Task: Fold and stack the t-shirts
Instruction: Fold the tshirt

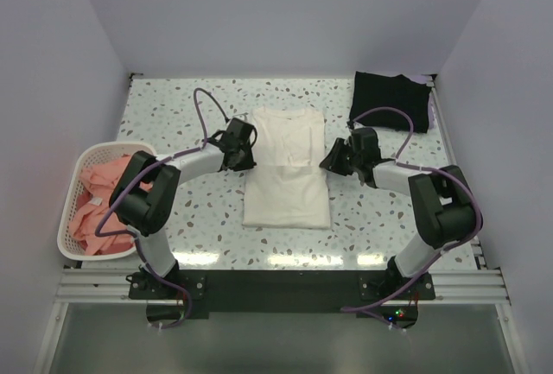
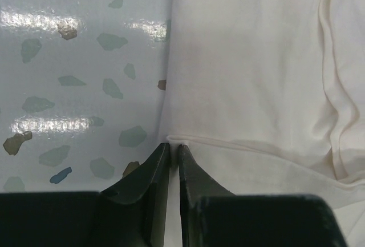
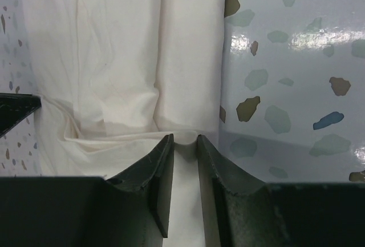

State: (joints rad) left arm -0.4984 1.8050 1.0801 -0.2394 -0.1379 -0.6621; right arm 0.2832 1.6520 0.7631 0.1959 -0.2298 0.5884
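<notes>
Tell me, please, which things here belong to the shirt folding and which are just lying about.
Belong to the job: white t-shirt, laid flat mid-table; black t-shirt, folded at the far right corner; pink t-shirts, heaped at the left.
Just lying about: white lattice basket holding them; speckled table.

Speckled table (image 1: 186, 110) bears white t-shirt (image 1: 287, 194), black t-shirt (image 1: 390, 99), basket (image 1: 66, 218).

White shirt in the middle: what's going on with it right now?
Mid-fold. The white shirt lies flat in the middle, sides folded in to a narrow rectangle. The left gripper is pinched on its left edge about halfway up. The right gripper has the right edge between its fingers, but I can't tell if it is fully clamped. A folded black shirt sits at the far right corner. Pink shirts wait in the basket on the left.
</notes>
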